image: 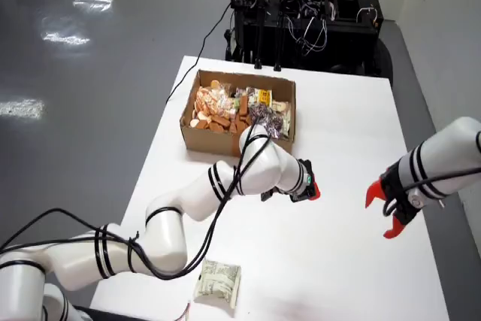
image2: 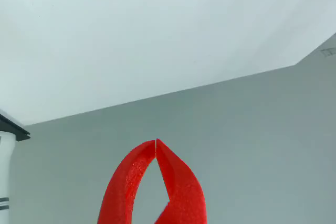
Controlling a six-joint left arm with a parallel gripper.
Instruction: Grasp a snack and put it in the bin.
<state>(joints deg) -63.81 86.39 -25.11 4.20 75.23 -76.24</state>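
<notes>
A cardboard box point(image: 197, 134) full of several snack packets stands at the back of the white table point(image: 353, 110) in the overhead view. One pale snack packet point(image: 218, 283) lies alone near the table's front edge. My gripper point(image: 313, 190) with red fingers hovers low over the middle of the table, in front of and to the right of the box and far from the loose packet. In the wrist view its red fingertips point(image2: 156, 145) meet, with nothing between them. That view shows bare table top, grey floor beyond its edge and part of a white arm at the left.
A second white arm enters from the right, its red gripper point(image: 383, 212) spread open over the table's right side. A dark equipment rack point(image: 301, 13) with cables stands behind the table. A black cable point(image: 225, 201) runs along my arm.
</notes>
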